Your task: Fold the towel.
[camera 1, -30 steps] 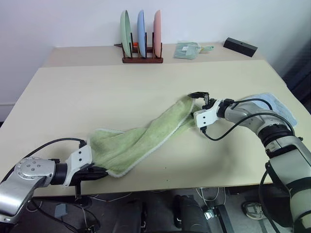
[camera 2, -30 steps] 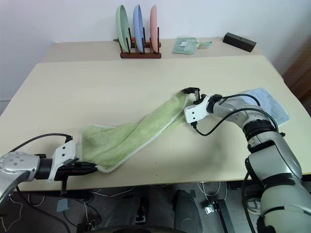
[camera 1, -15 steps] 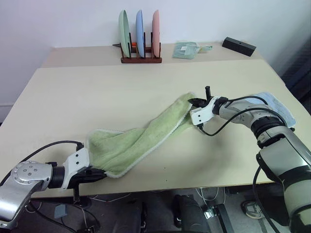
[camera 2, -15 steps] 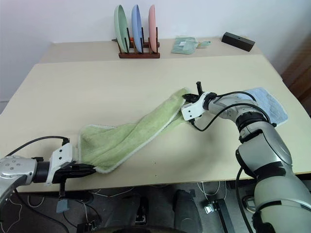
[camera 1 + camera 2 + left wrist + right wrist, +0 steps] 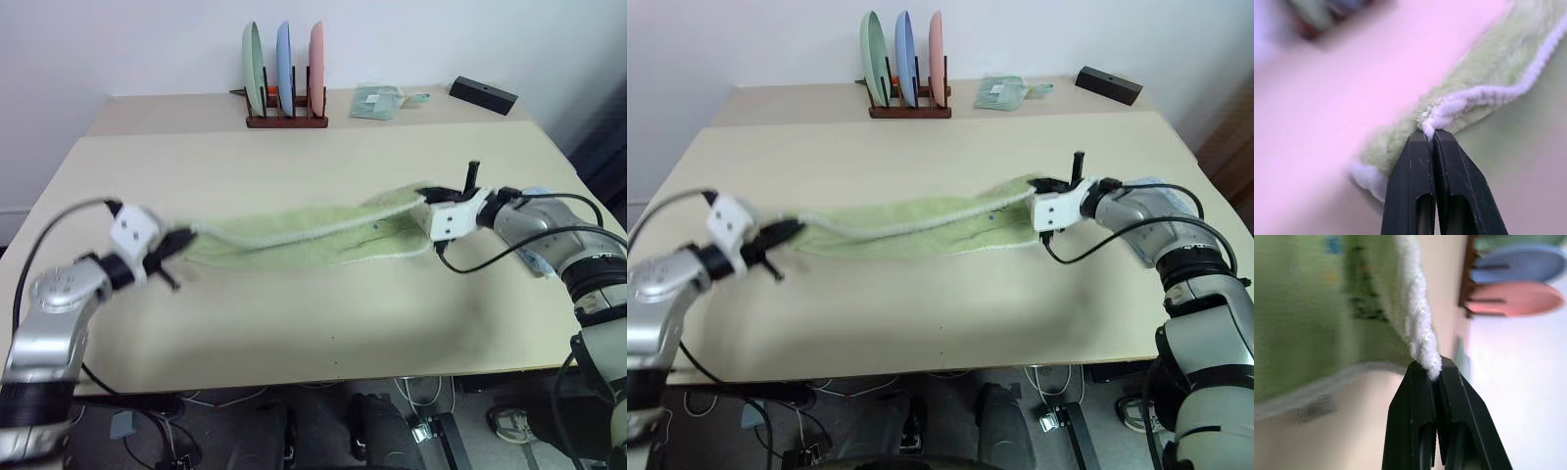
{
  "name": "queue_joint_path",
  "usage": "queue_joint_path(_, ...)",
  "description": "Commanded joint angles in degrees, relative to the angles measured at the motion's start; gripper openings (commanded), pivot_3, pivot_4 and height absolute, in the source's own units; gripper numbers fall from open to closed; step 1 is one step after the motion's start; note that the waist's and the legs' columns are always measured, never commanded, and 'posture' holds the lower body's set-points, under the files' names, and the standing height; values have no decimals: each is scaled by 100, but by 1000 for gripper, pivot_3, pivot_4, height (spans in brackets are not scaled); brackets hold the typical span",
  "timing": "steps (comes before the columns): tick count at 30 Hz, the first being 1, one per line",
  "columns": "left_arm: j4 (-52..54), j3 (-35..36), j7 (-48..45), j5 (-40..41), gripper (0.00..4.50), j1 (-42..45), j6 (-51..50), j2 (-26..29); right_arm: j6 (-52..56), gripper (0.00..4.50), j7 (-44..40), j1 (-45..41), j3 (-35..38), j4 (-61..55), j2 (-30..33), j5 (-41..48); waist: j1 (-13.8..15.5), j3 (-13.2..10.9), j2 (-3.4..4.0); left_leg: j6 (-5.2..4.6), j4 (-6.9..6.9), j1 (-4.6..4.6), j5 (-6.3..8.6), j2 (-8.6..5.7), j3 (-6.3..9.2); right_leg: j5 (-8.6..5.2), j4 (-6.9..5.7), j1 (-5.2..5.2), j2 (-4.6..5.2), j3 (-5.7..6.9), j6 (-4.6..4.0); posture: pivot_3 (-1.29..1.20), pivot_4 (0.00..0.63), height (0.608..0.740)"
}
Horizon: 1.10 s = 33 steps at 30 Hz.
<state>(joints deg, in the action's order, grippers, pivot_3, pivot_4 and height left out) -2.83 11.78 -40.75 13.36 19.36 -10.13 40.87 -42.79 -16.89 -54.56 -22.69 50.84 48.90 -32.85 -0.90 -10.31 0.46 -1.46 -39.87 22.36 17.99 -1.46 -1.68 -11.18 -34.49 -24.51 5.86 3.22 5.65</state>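
A robot test room: bare beige counter (image 5: 294, 323), plain white wall (image 5: 118, 44), cables (image 5: 411, 421) on the floor beneath.

Blurred by motion around the left gripper (image 5: 181, 238) and its end of the towel (image 5: 313, 238); cut off beside the right arm, a light blue cloth (image 5: 542, 196).
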Motion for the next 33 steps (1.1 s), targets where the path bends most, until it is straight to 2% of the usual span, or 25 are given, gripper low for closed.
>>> queue_joint_path(1,-976,-61,787,-432,0,1347,449,-223,517,21,415,-671,267,58,-37,-146,4,-5,-9,2,-3,4,-1,0,-1,0,-3,-5,0,0,0,0,150,737)
queue_joint_path(5,-2518,-23,1548,-680,0,3395,1112,-462,962,21,1082,-1702,254,577,-89,-476,4,-11,-17,5,1,22,-3,-4,-4,1,1,-18,1,1,3,0,150,737)
queue_joint_path(7,-2867,99,1589,-564,0,3783,1211,-456,933,21,1190,-1951,253,666,-65,-501,-6,-10,-17,6,2,58,-3,-4,-3,6,3,-47,0,1,11,0,150,737)
queue_joint_path(9,-2904,149,1398,-465,0,3822,1283,-338,783,21,1093,-2029,297,613,12,-390,-33,-9,-17,6,20,58,-3,-4,-12,6,22,-50,1,1,12,0,150,737)
queue_joint_path(10,-2680,192,1155,-366,0,3599,1241,-215,626,21,894,-1943,371,447,103,-218,-39,-9,-17,6,32,53,-3,-4,-17,6,29,-50,1,1,12,0,150,737)
queue_joint_path(12,-1707,326,339,142,0,2605,764,67,304,21,-1,-1429,571,-117,290,495,-91,-8,-16,7,63,46,-4,-3,-36,6,36,-60,4,0,13,0,150,737)
queue_joint_path(14,-1065,384,-49,460,0,1977,435,233,262,21,-493,-1073,705,-527,393,857,-145,-9,-16,8,74,39,-4,4,-43,-1,33,-62,4,3,22,0,150,737)
queue_joint_path(18,408,654,-858,880,0,-270,-380,768,704,21,-2116,288,889,-1652,677,1995,-160,-12,-18,8,56,72,-4,8,-43,0,36,-83,6,6,22,0,150,737)
queue_joint_path(22,1262,896,-1463,1264,0,-1911,-1132,1177,1551,21,-3496,1536,1015,-2722,1043,2898,-101,-15,-15,7,40,38,-3,13,-43,3,30,-53,8,3,14,0,150,737)
queue_joint_path(24,1536,967,-1654,1329,0,-2412,-1337,1352,2048,21,-4005,1997,1126,-3221,1234,3218,-30,-16,-15,3,40,-3,0,14,-42,2,29,-16,9,3,12,0,150,737)
queue_joint_path(28,1980,1049,-2047,1379,0,-3217,-1713,1685,3248,21,-5028,3013,1391,-4329,1871,3983,75,-13,-10,-31,32,-12,20,17,-34,-4,26,-8,13,2,-17,0,150,737)
queue_joint_path(33,2363,1337,-2214,1736,0,-3604,-2060,1668,3940,21,-5417,3526,1816,-5074,2134,4439,91,-12,-11,-33,31,-10,23,18,-34,-2,27,-13,26,2,-23,0,150,737)
